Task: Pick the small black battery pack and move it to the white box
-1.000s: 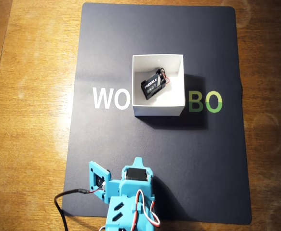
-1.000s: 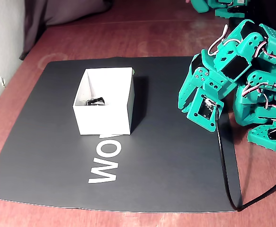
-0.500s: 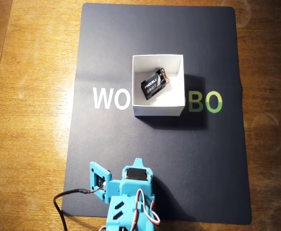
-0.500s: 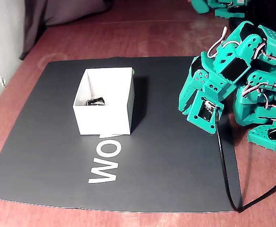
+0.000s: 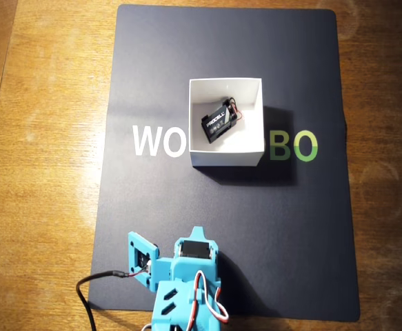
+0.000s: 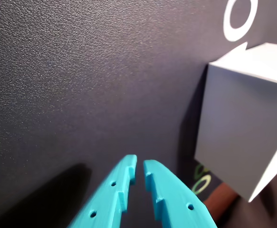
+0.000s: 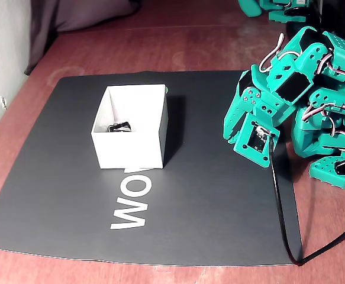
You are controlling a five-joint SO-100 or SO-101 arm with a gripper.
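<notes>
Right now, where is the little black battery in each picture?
Overhead view: the battery lies inside the white box, mid-picture.
Wrist view: not visible; only the box's outer wall shows, at right.
Fixed view: a dark bit peeks over the box wall, left of centre.
Shared landmark: the white box.

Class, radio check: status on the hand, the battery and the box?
Hand nearly shut, empty, low over the mat. Battery lying inside the box. Nothing in the way.

Warm, dim light; the white box (image 5: 225,157) throws a shadow rightward across the mat (image 5: 152,207) overhead; wrist view soft up close.
</notes>
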